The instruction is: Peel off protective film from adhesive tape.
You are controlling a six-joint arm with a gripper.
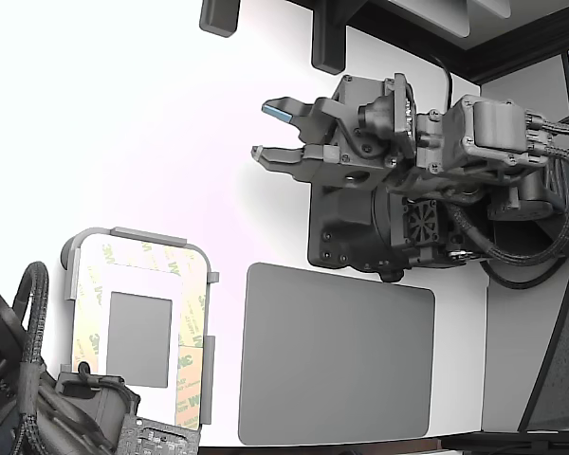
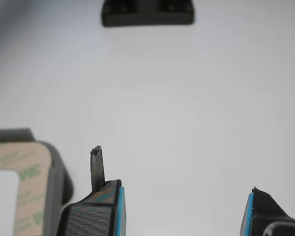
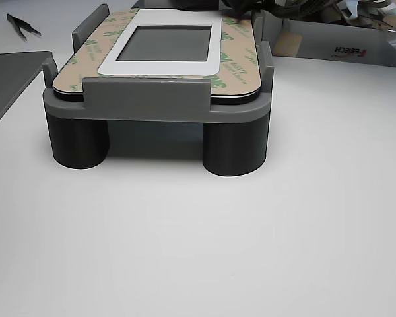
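Now our black gripper [image 1: 268,130] hangs with jaws apart, empty; next we must reach the yellow-tan logo-printed protective film [image 1: 189,365].

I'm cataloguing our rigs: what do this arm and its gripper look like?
The arm is dark grey blocky plastic with a small fan grille and black braided cables. Its gripper has two dark tapered fingers with ribbed sides and light blue pads; one finger carries a thin dark blade-like tip.

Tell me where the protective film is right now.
In the exterior view's lower left, the protective film lies on the grey frame, left of the dark mat.
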